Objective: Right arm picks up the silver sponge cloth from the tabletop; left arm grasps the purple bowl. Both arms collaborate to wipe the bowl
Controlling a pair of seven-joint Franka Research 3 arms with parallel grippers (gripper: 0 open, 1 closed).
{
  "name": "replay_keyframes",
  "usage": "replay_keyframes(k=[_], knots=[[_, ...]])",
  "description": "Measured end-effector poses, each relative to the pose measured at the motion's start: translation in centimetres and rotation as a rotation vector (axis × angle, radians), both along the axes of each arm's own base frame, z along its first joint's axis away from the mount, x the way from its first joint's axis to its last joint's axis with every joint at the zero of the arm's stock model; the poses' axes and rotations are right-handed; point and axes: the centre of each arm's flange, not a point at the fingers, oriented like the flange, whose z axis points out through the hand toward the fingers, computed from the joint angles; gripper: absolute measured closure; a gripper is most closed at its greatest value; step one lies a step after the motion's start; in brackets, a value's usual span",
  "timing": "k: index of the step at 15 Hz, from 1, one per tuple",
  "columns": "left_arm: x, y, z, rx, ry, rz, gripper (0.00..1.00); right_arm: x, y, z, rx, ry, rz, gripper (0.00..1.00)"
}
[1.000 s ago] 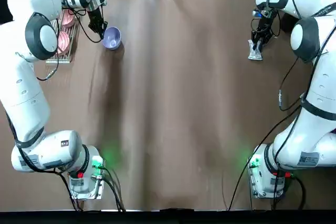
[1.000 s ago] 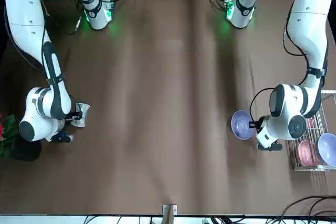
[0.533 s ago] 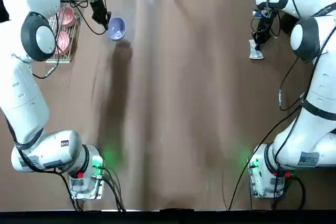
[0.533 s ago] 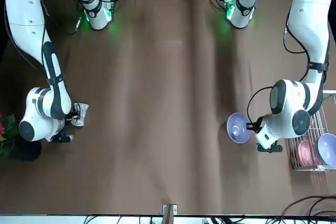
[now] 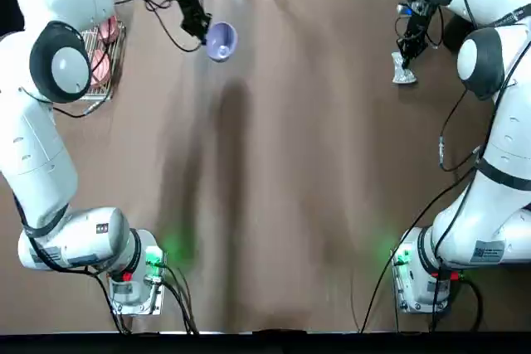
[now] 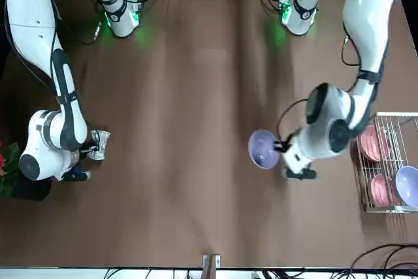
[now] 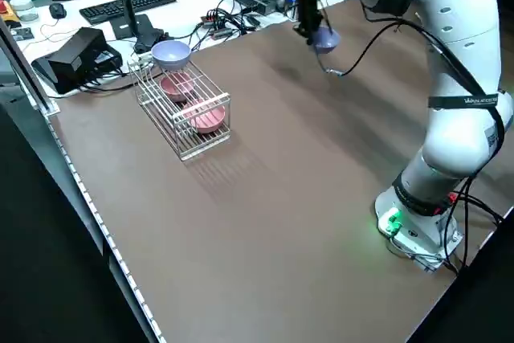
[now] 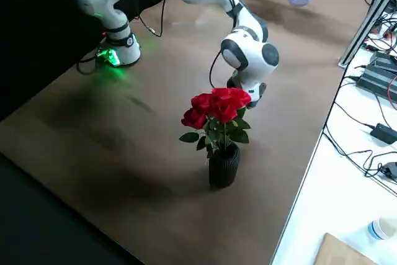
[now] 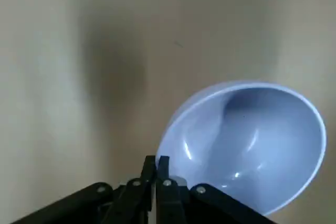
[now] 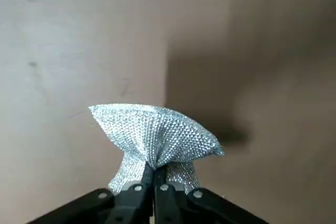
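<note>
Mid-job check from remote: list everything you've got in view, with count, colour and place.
purple bowl: one, lavender, at the left fingers, off the tabletop
sponge cloth: one, silver, pinched in the right fingers
tabletop: one, brown, under both arms
rack: one, metal, robot's far left
pink bowls: two, in the rack
other lavender bowl: one, on the rack
potted flowers: red, black pot, robot's right
left gripper: black, a little left of the middle
right gripper: black, far right
</note>
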Motion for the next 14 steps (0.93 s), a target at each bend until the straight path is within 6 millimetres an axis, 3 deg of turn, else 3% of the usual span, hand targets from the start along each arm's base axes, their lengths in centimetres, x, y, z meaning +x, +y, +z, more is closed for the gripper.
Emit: replay_keyframes(k=[4, 7, 9, 11, 12, 14], knots=[[-5.1, -13.0, -0.3, 0.007, 0.017, 0.062, 0.96, 1.9, 3.3, 6.1, 0.012, -0.033, 0.051, 0.98], [-8.2, -20.1, -0.3, -0.009, 0.012, 0.128, 0.96, 2.5, 6.2, 10.7, 0.101, -0.084, 0.029, 0.98], [-9.6, -22.9, -1.0, -0.012, 0.016, 0.149, 0.96, 2.3, 8.6, 12.6, 0.153, -0.098, 0.032, 0.98], [-10.2, -24.4, -2.9, -0.010, 0.017, 0.177, 0.96, 1.9, 12.1, 13.0, 0.185, -0.082, 0.022, 0.98], [-10.2, -25.1, -5.4, 0.018, 0.017, 0.206, 0.96, 1.2, 16.4, 12.6, 0.212, -0.054, 0.005, 0.98], [-10.1, -25.4, -7.4, 0.061, 0.000, 0.232, 0.96, 0.1, 20.4, 11.9, 0.212, -0.018, -0.022, 0.98]])
